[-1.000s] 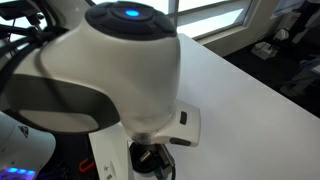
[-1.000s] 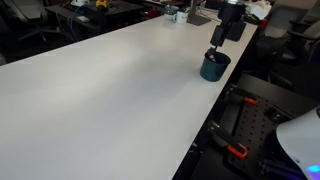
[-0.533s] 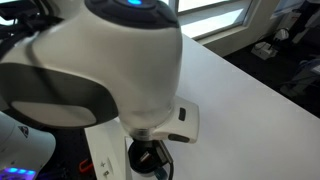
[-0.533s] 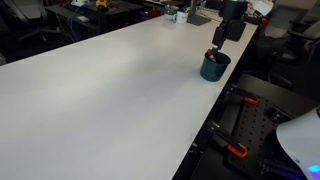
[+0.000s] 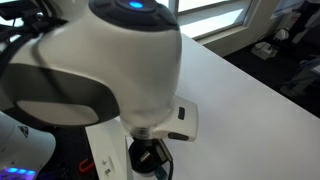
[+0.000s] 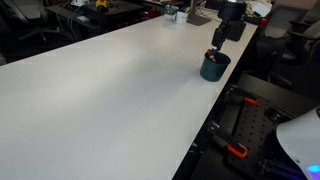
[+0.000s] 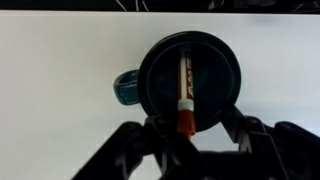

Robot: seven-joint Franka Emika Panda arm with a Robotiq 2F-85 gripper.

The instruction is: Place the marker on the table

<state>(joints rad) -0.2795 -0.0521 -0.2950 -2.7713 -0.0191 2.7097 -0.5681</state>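
- A long white table point(image 6: 110, 90) runs through a dim workroom, with dark chairs and clutter at its far end in an exterior view.
- Near the table's far right edge in that view stands a dark round cup point(image 6: 213, 68), and your gripper point(image 6: 220, 38) hangs directly over it.
- In the wrist view you look straight down into the cup point(image 7: 215, 70). A teal handle point(image 7: 125, 88) juts from its left side, and bare white table point(image 7: 60, 70) lies all around it.
- The marker point(image 7: 184, 90) is inside the cup, not on the table. It shows as an orange-red stick with a pale whitish stretch along its middle, and its red end points toward the camera.
- Your gripper point(image 7: 193, 127) sits at the bottom of the wrist view. Its jaws are apart, one on each side of the marker's near end, with a gap showing only on the right side.
- In an exterior view the arm's white housing point(image 5: 110, 60), topped by a blue light point(image 5: 130, 10), fills most of the picture. A strip of table point(image 5: 250, 100) and a bright window point(image 5: 210, 15) show behind it.
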